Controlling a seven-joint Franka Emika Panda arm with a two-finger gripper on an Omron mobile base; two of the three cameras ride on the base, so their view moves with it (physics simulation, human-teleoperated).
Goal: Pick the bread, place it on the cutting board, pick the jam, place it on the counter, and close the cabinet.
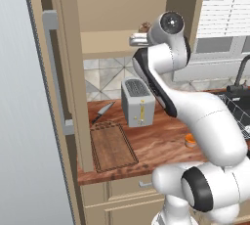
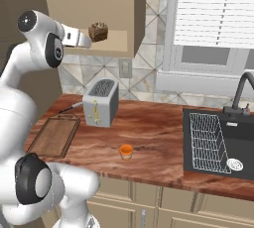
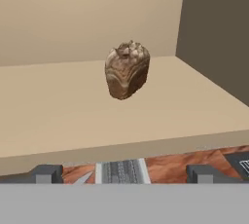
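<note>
While the arm hides most of the bread [image 1: 144,26] from the left, the claw [image 3: 121,173] hangs released before it, near the shelf's edge. No writing is readable on the jam [image 2: 126,151] or toaster [image 2: 100,102].

I see two carrying surfaces: the cabinet [image 2: 106,43] shelf, where the bread [image 3: 127,69] sits alone toward the right-hand wall, and below it the counter [image 2: 154,138]. Taking the toaster [image 2: 101,102] as my landmark, it stands on the counter near the tiled wall, with the cutting board [image 2: 54,135] lying flat to its left and a knife [image 1: 102,112] behind the board. The jam [image 2: 126,151] sits in front of the toaster and a little to its right, well apart from it, and the sink [image 2: 218,142] is set into the counter far to the right.
</note>
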